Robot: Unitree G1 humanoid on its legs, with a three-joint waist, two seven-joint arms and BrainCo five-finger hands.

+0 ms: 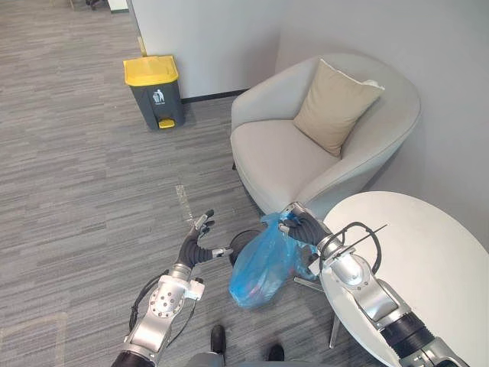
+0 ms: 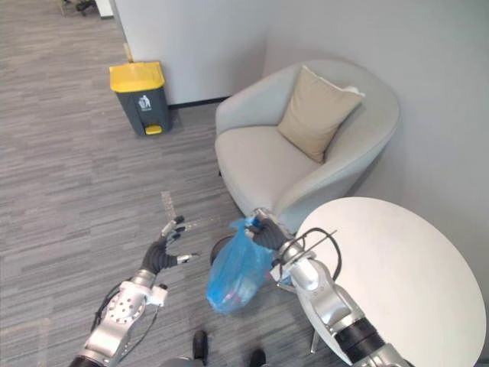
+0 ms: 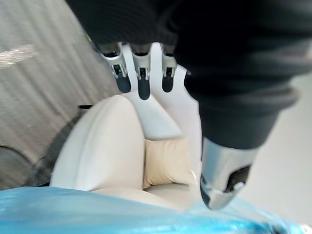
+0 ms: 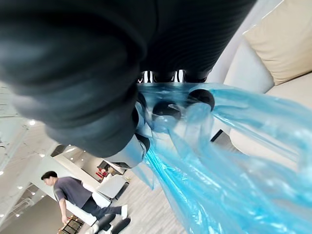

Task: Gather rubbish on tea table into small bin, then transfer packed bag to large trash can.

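- The fingers (image 4: pixel 166 111) of the right hand (image 1: pixel 304 229) are curled tight round the gathered neck of the blue bag (image 1: pixel 263 267). Their dark tips press into the bunched plastic, and the thumb closes in from the other side.
- The blue bag hangs below that hand, full and rounded in its lower part, with the plastic pulled into long folds from the grip. Whether its bottom touches the floor (image 1: pixel 76 191) cannot be told.
- The fingers (image 3: pixel 141 78) of the left hand (image 1: pixel 195 246) are straight and spread, with the thumb held apart, and they hold nothing. This hand is raised over the grey carpeted floor, just beside the bag on its left and not touching it.
- The small bin (image 1: pixel 241 241) shows as a dark round rim on the floor just behind the bag, between the two hands.
- The table (image 1: pixel 435 252), round and white, lies to the right of the bag. The right arm reaches out over its near edge.
- A pale grey armchair (image 1: pixel 290 160) stands beyond the bag and near the table. A beige cushion (image 1: pixel 336 107) leans against its back.
- The large trash can (image 1: pixel 154 93), dark grey with its yellow lid down, stands by the white wall (image 1: pixel 206 38). It is well apart from the bag, across the carpet.
- In the right wrist view, a person (image 4: pixel 68 195) in a dark top shows far off.
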